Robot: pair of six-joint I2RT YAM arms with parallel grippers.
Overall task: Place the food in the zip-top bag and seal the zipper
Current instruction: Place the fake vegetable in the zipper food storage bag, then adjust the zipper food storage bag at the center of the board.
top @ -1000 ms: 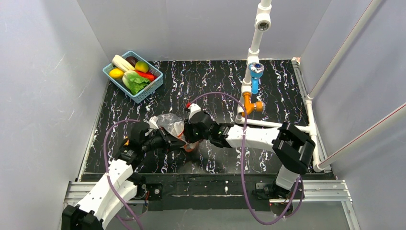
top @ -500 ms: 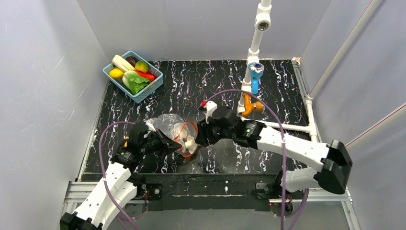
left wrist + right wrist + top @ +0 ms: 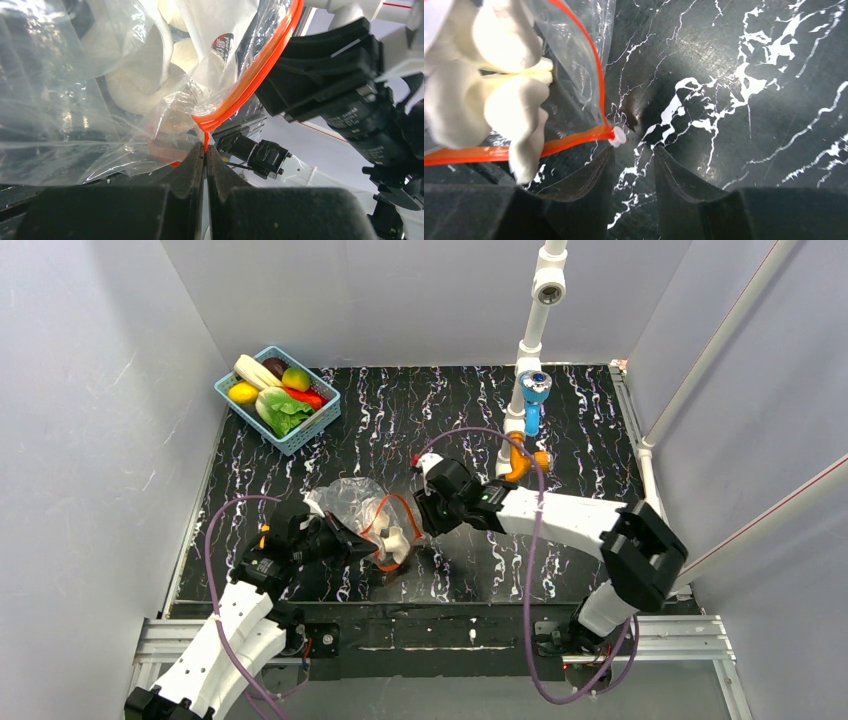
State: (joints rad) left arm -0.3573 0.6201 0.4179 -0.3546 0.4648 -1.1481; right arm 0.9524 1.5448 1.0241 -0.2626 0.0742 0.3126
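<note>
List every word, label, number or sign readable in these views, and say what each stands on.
Nothing reads clearly.
Round red-and-black sticker, seen through the zip-top bag: lettering too small to read.
White print on the right arm's black housing: blurred, unreadable.
Top and right wrist views: no text.

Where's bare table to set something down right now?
Free: the far-middle table between basket and pipe stand; also the left strip between basket and bag. Crowded: near centre, where left gripper pinches the bag and right gripper hovers open by it.
</note>
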